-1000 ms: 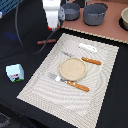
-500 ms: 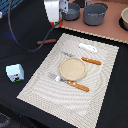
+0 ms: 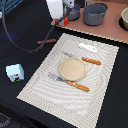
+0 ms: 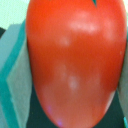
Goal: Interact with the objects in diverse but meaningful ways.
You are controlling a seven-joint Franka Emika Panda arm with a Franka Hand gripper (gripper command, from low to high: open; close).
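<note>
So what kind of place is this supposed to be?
Probably a mock dining setup on a lab table: a placemat laid with a plate, fork and knife, grey pots behind, and a gripper holding a toy tomato.

On my wrist feed the tomato [image 4: 75, 60] is a glossy orange-red with pale highlights, edged by grey pads [image 4: 17, 75] trimmed in teal. In the exterior view I see a beige, finely striped placemat [image 3: 45, 87] on a black table [image 3: 20, 30]. At its centre sits a tan plate [image 3: 73, 68]; at 9 o'clock of that, a white carton [image 3: 15, 73] with green-blue print. At 10 o'clock lies a reddish-brown stick [image 3: 46, 42], at 1 o'clock a white oblong piece [image 3: 87, 48].
</note>
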